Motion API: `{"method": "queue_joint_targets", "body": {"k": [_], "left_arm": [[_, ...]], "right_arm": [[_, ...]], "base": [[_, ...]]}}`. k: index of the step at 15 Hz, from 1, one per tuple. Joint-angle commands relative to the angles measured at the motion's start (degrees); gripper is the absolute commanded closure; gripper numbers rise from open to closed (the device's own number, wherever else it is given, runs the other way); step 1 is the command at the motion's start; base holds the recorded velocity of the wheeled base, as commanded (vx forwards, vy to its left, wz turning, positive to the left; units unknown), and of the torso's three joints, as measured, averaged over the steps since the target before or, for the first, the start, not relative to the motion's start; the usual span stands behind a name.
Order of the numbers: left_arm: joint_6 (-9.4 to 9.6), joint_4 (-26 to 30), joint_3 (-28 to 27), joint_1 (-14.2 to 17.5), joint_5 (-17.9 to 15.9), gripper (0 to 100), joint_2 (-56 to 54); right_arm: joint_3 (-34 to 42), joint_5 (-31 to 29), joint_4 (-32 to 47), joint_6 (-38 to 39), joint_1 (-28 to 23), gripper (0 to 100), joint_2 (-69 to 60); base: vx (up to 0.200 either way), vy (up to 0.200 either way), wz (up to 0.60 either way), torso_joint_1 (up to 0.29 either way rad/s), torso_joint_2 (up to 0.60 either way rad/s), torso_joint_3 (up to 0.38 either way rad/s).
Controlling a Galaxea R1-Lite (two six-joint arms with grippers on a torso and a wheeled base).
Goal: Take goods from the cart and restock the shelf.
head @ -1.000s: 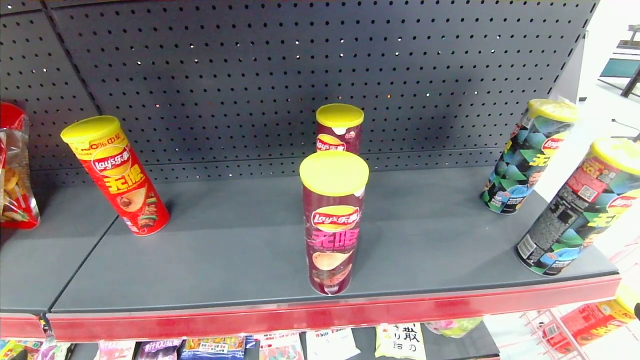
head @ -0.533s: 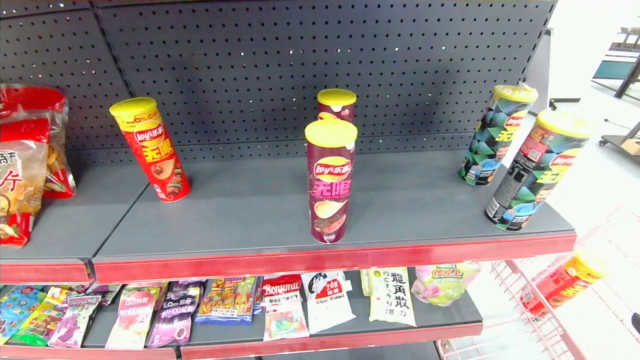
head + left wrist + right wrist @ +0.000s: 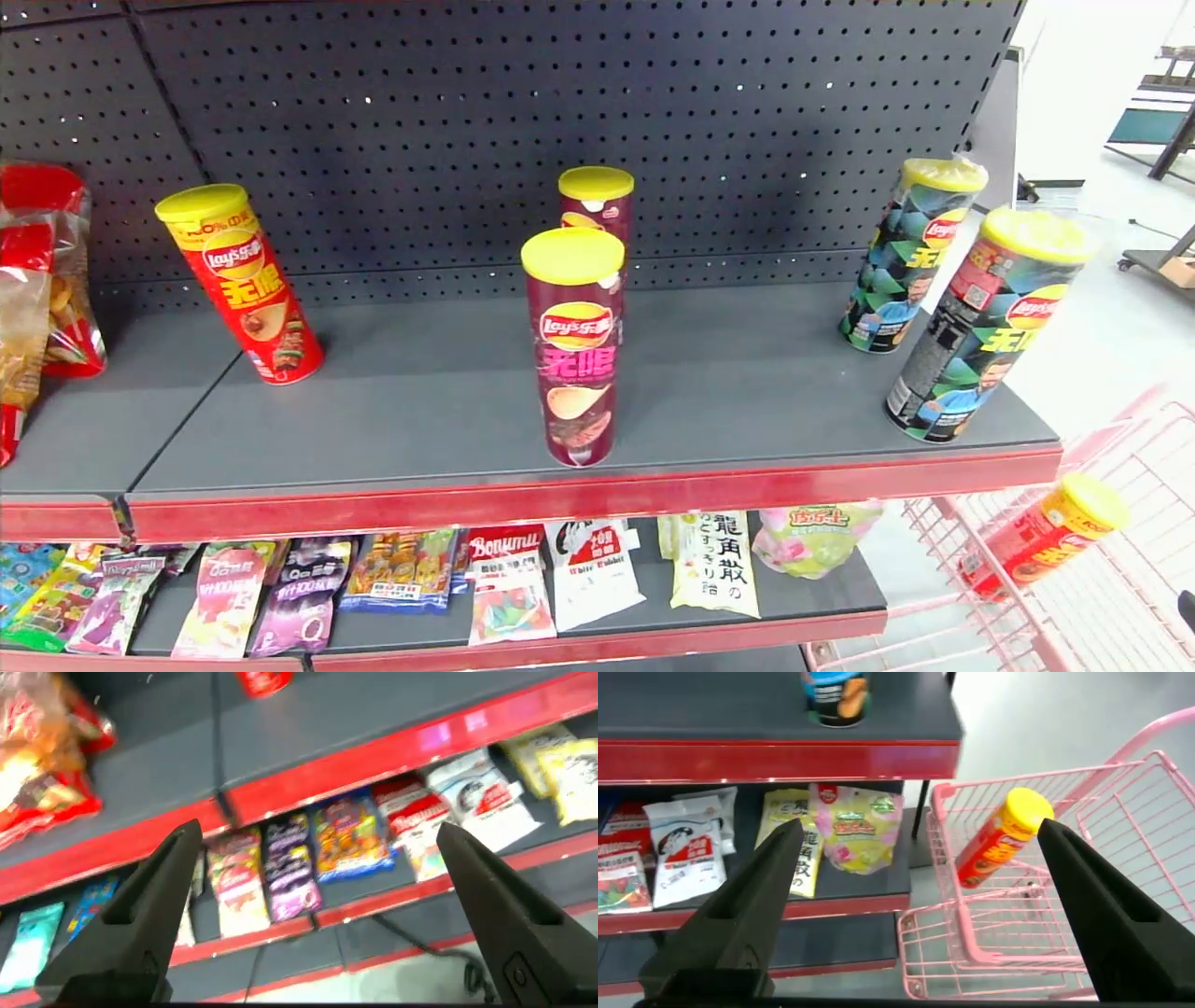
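Note:
The grey shelf (image 3: pixel 420 411) holds a red chip can (image 3: pixel 238 285) at the left, two maroon cans in the middle, one in front (image 3: pixel 574 345) and one behind (image 3: pixel 596 198), and two dark patterned cans (image 3: pixel 990 327) at the right end. Another red chip can (image 3: pixel 1046 537) leans inside the pink wire cart (image 3: pixel 1111 427) at the lower right. My right gripper (image 3: pixel 920 831) is open and empty, facing that red can (image 3: pixel 1001 838) in the cart (image 3: pixel 1046 773) from a distance. My left gripper (image 3: pixel 320 835) is open and empty, in front of the lower shelf's snack bags (image 3: pixel 280 863).
Bagged snacks (image 3: pixel 37 280) stand on the neighbouring shelf board at the far left. The lower shelf carries a row of flat snack packets (image 3: pixel 504 583). A black pegboard wall (image 3: pixel 467 112) backs the shelf. Wide bare shelf room lies between the cans.
The head camera has pulled back and shifted, so the lower shelf and the cart with its red can have come into view. The cans on the shelf have kept their places.

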Motion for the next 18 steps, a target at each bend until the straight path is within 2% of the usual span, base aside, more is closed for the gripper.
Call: {"method": "queue_joint_targets", "body": {"k": [1, 5, 8, 12, 17, 18], "left_arm": [[0.48, 0.1, 0.1, 0.0, 0.0, 0, -0.7], [1.18, 0.1, 0.7, 0.0, 0.0, 0, -1.8], [1.80, 0.1, 1.6, -0.4, -0.6, 0, -4.8], [1.97, 0.1, 3.1, -0.4, -2.6, 0, -8.1], [1.89, 0.1, 3.5, -0.4, -3.0, 0, -8.7], [1.89, 0.1, 3.5, -0.4, -3.0, 0, -8.8]], "right_arm": [[0.5, 0.0, 0.0, -0.1, 0.0, 0, 0.0], [0.6, 0.1, 0.0, -0.1, 0.0, 0, 0.0], [1.3, 0.1, 0.0, -0.1, 0.1, 0, -0.1], [2.0, 0.1, -0.1, -0.9, 0.1, 0, -0.1], [2.0, 0.1, -0.1, -0.8, 0.0, 0, -0.1], [2.0, 0.1, -0.1, -0.8, 0.0, 0, -0.1]], "base": [[0.000, -0.200, 0.00, 0.002, 0.00, -0.002], [0.000, -0.200, 0.00, 0.001, 0.00, 0.001], [0.000, 0.000, 0.00, 0.000, 0.00, 0.000], [0.000, 0.000, -0.60, -0.002, 0.00, 0.002], [0.000, 0.000, -0.60, 0.002, 0.00, 0.004], [0.000, 0.000, 0.00, 0.000, 0.00, 0.000]]}}
